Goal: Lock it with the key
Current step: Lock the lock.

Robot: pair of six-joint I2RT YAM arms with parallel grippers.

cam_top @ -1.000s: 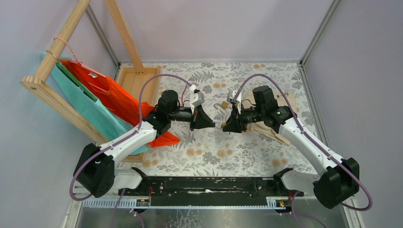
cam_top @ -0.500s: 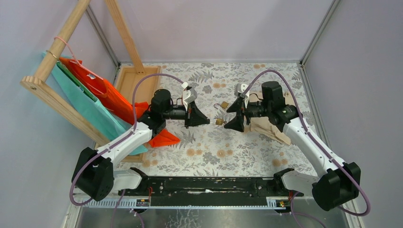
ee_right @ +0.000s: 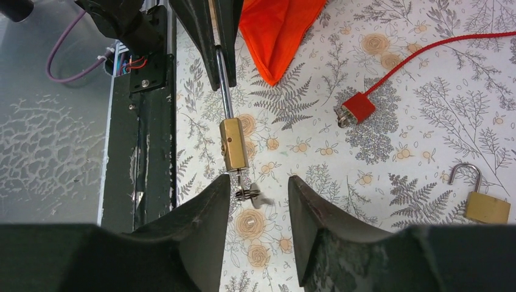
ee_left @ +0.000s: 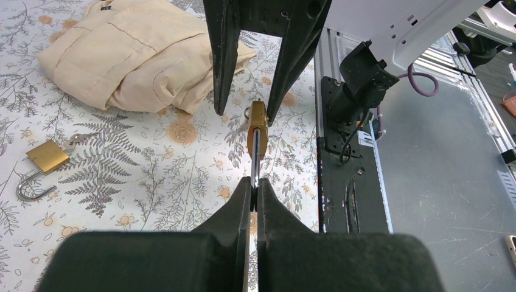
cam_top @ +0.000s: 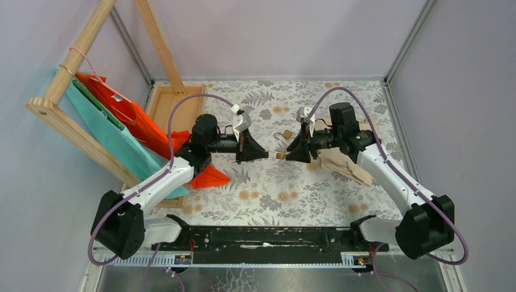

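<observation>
The red padlock (ee_right: pixel 358 108) lies flat on the bench (ee_right: pixel 426 158), untouched by either hand. In the right wrist view it sits between 2 and 3 o'clock from the brass padlock held in the air. Its thin red cable (ee_right: pixel 426 56) trails off across the floral surface toward 2 o'clock.

The held brass padlock (ee_right: pixel 233 145) hangs clear of the bench between the two hands. Its steel shackle (ee_right: pixel 224 85) runs up to 12 o'clock, into the left hand (ee_left: pixel 254 182). That hand's fingers are pressed together on the shackle.

A key (ee_right: pixel 245 192) sticks out of the padlock's base. The right hand (ee_right: pixel 258 185) has its fingers spread apart, one on each side of the key. The key sits close to the finger at 9 o'clock; whether they touch cannot be told.

From above, the left hand (cam_top: pixel 268 155) points to 3 o'clock and the right hand (cam_top: pixel 292 155) to 9 o'clock. They meet at mid-bench with the held padlock (cam_top: pixel 281 156) between them.

A second brass padlock (ee_right: pixel 487 207), its shackle swung open, lies at 4 o'clock from the red one. In the left wrist view a loose key (ee_left: pixel 76 141) lies just beside it. A folded beige cloth (cam_top: pixel 344 167) lies under the right arm. An orange bag (ee_right: pixel 274 30) reaches onto the bench at 1 o'clock of the held padlock in the right wrist view.
</observation>
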